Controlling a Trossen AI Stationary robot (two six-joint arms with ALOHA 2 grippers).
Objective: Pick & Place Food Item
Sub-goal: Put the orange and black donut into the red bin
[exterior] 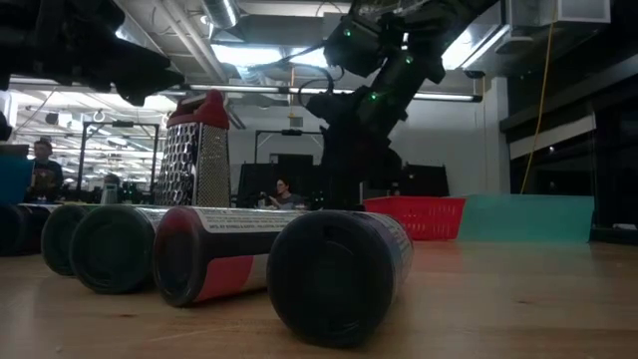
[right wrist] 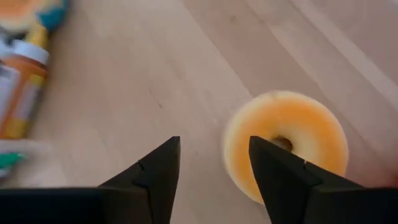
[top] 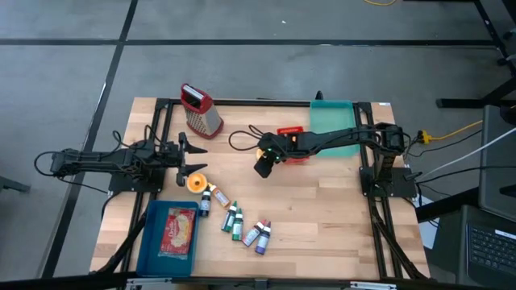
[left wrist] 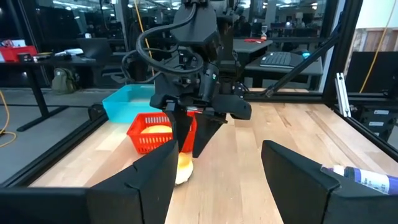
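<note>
Reaching out over the middle of the table [top: 322, 209], right gripper [right wrist: 214, 165] tilting downward, fingers [right wrist: 155, 171] standing apart and gripping nothing. Lying flat on the wood just ahead of those fingers, partly behind one fingertip in the right wrist view: a yellow-orange ring-shaped food item [right wrist: 289, 140] (a doughnut, by the look of it). Sitting just behind the arm in the left wrist view, a red basket [left wrist: 152, 134] holding another yellowish piece, with a teal bin [top: 332, 121] beyond it. Waiting at the table's left edge, left gripper [left wrist: 217, 180] pointing level, fingers spread wide and empty. Standing upright at the far edge, a metal grater [top: 201, 111] with a red top. Lying scattered toward the near edge, several small bottles [top: 234, 219], beside a blue tray [top: 149, 242] carrying a red packet.
</note>
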